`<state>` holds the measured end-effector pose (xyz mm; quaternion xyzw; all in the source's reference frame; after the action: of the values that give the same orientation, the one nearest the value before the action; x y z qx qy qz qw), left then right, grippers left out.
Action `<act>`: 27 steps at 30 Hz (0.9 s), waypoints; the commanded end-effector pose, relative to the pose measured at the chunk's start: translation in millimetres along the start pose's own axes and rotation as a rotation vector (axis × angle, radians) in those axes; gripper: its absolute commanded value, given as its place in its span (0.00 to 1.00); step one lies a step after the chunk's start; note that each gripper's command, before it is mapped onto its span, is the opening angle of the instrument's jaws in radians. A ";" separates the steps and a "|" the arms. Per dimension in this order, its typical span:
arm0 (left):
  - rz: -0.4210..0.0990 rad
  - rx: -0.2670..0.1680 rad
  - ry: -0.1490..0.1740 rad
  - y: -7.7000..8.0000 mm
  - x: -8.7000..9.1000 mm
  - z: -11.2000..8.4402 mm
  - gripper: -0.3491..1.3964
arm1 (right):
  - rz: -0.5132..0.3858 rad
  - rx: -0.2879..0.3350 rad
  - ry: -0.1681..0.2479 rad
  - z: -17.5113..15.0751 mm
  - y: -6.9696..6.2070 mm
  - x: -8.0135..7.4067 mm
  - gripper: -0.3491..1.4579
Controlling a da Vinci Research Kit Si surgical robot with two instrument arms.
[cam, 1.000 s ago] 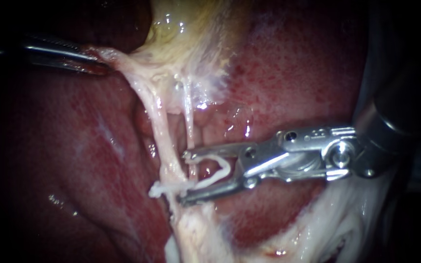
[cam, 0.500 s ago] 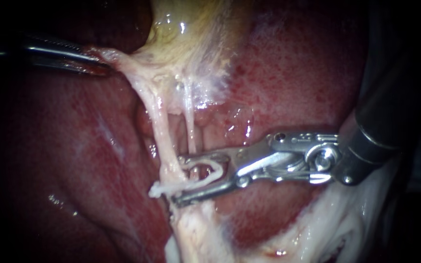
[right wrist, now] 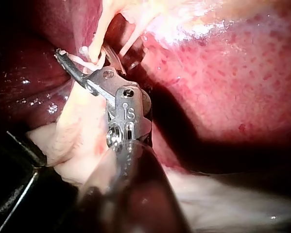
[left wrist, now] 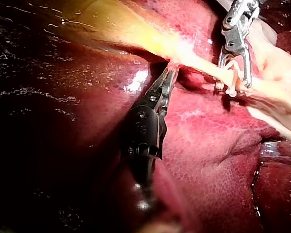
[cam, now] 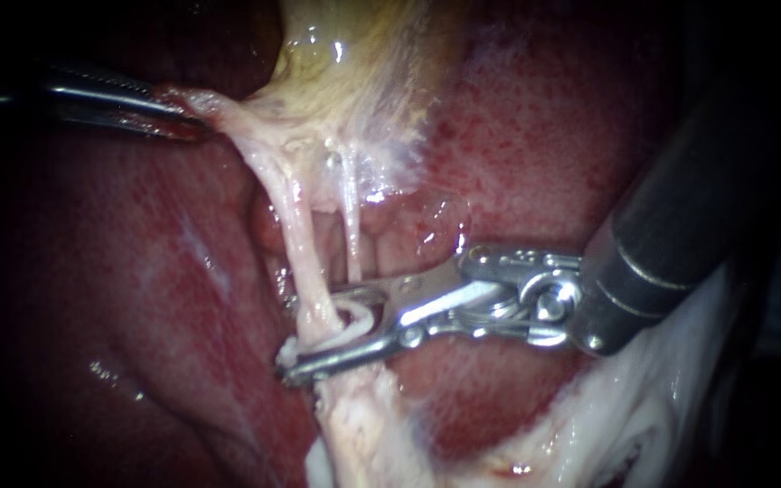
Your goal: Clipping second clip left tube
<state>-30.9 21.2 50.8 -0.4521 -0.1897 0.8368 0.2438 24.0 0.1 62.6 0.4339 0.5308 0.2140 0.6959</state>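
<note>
My left instrument (cam: pixel 187 113) comes in at the upper left, its jaws shut on pale tissue at the gallbladder's (cam: pixel 354 54) neck, pulling it left. The left tube (cam: pixel 296 235) runs down from there, stretched tight, with the thinner right tube (cam: pixel 352 226) beside it. My right instrument (cam: pixel 307 336) straddles the left tube low down: one jaw behind it, one in front. A white clip (cam: pixel 356 316) lies open between those jaws, around the tube. A white bit of another clip (cam: pixel 288 352) shows just above the lower jaw's tip. In the left wrist view the right instrument (left wrist: pixel 232 82) straddles the tube ahead of my left jaws (left wrist: pixel 170 73).
Red liver (cam: pixel 137 271) lies around and behind the tubes. Whitish fatty tissue (cam: pixel 625 416) lies under the right instrument's shaft (cam: pixel 671 226). The right wrist view shows my right jaws (right wrist: pixel 84 58) around the pale strand, with dark liver beside them.
My right instrument has slid left until its jaws straddle the left tube. The jaws are still open and the clip between them is still open, now partly hidden by the tube. The left instrument has held still.
</note>
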 end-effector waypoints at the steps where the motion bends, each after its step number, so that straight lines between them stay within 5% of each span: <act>1: 0.000 -0.001 0.000 0.0 0.0 0.0 0.00 | -0.003 0.000 -0.002 0.1 0.0 0.0 0.47; 16: 0.001 -0.001 0.000 -0.1 -0.1 0.0 0.00 | 0.019 0.060 0.067 1.6 -4.4 1.9 0.46; 27: 0.001 -0.001 0.000 -0.1 -0.1 0.1 0.00 | 0.062 0.067 0.072 0.8 -4.6 2.1 0.34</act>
<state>-30.9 21.3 50.9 -0.4525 -0.1898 0.8367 0.2433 24.7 -0.9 57.6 0.4669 0.5480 0.2345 0.6532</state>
